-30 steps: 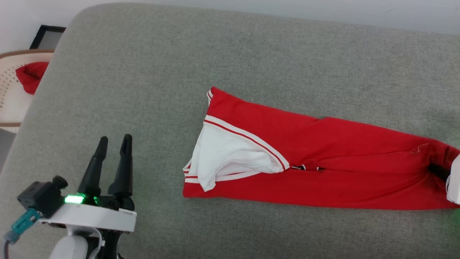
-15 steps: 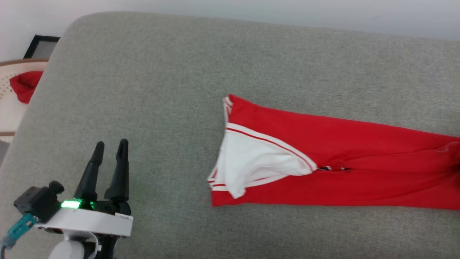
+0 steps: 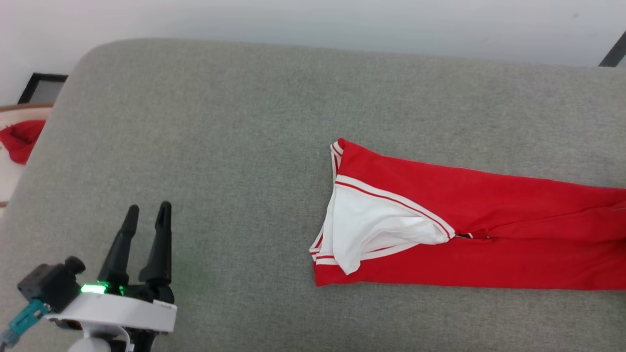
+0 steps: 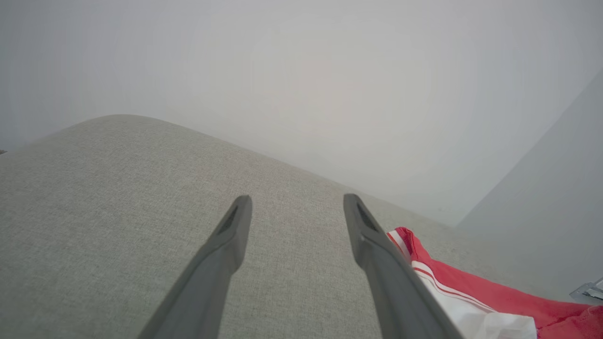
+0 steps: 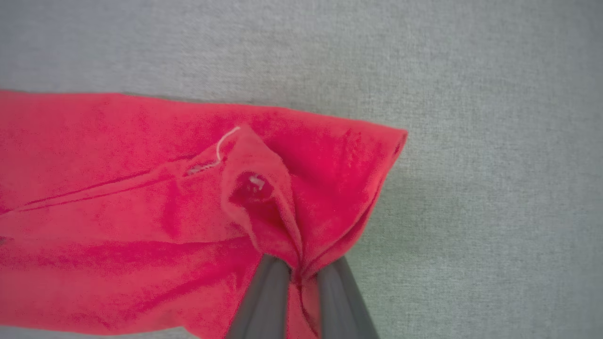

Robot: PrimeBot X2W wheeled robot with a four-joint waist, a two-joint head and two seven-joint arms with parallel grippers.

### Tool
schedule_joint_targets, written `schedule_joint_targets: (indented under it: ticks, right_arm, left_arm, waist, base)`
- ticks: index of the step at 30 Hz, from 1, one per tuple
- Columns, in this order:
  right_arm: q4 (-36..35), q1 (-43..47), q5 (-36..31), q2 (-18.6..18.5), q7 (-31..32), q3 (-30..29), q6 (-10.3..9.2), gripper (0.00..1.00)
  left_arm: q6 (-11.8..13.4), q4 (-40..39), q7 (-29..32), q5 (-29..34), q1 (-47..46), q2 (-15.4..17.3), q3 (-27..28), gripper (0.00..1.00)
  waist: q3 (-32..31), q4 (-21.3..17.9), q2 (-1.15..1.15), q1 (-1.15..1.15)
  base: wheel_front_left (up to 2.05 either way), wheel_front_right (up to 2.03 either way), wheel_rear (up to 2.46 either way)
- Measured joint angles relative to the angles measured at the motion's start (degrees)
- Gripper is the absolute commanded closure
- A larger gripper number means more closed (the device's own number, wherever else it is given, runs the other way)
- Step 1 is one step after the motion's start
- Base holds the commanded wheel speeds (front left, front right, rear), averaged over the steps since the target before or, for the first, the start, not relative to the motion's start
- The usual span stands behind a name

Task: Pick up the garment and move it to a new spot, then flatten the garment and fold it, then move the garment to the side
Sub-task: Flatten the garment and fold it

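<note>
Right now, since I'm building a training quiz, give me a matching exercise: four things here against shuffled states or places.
1 left gripper
2 right gripper
3 white sleeve
4 red bundle

A shut on the garment
B beyond the cushion's left end
C open, empty
D lying on red fabric

Pairs: 1-C, 2-A, 3-D, 4-B

Robot's left gripper (image 3: 148,208), two long black tapered fingers (image 3: 157,249), white wrist collar (image 3: 117,310), green light (image 3: 92,288), black camera block (image 3: 46,283), teal plug (image 3: 27,313).
</note>
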Motion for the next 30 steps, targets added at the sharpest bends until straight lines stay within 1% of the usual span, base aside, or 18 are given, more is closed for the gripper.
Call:
schedule_joint_targets:
  ticks: [3,7,11,15,18,21,30]
  right_arm:
    - [-4.1,0.4,2.7,1.3,1.2,0.6,-0.01,1.00]
    - [-12.4,2.0,4.6,2.7,3.5,2.5,-0.02,1.00]
    - [-20.2,2.8,5.0,4.0,5.6,4.7,-0.02,1.00]
    - [-24.9,2.6,4.5,6.0,6.8,7.5,-0.02,1.00]
    - [-26.1,1.4,3.9,8.3,6.9,10.0,-0.02,1.00]
    - [-25.5,-0.4,2.9,10.3,6.8,12.4,-0.02,1.00]
    - [-18.3,-6.1,1.8,15.4,3.7,20.5,-0.02,1.00]
  left_arm:
    - [0.0,0.3,0.0,-0.3,0.8,0.0,-0.1,0.00]
    - [0.0,0.5,0.0,-0.5,1.0,0.0,-0.1,0.00]
    - [0.0,0.5,0.0,-0.5,1.2,-0.2,-0.7,0.00]
    - [0.0,0.9,0.0,-0.9,1.2,-0.5,-1.8,0.00]
    - [0.0,1.5,0.0,-1.3,0.7,-0.9,-2.7,0.00]
    - [0.0,2.0,0.0,-1.3,-0.2,-1.4,-4.2,0.00]
    - [0.0,3.5,0.0,-1.6,-3.8,-3.6,-7.6,0.00]
  waist:
    - [-1.0,-0.5,0.00,0.00]
    - [-2.4,-1.1,0.00,0.00]
    - [-3.5,-1.3,0.00,0.00]
    - [-3.9,-0.3,0.00,0.00]
    - [-4.1,0.8,0.00,0.00]
    - [-4.1,2.1,0.00,0.00]
    - [-3.8,7.0,0.00,0.00]
  base:
    - [0.00,0.00,0.00]
    - [0.00,0.00,0.00]
    - [0.00,0.00,0.00]
    - [0.00,0.00,0.00]
    - [0.00,0.00,0.00]
    - [0.00,0.00,0.00]
    - [0.00,0.00,0.00]
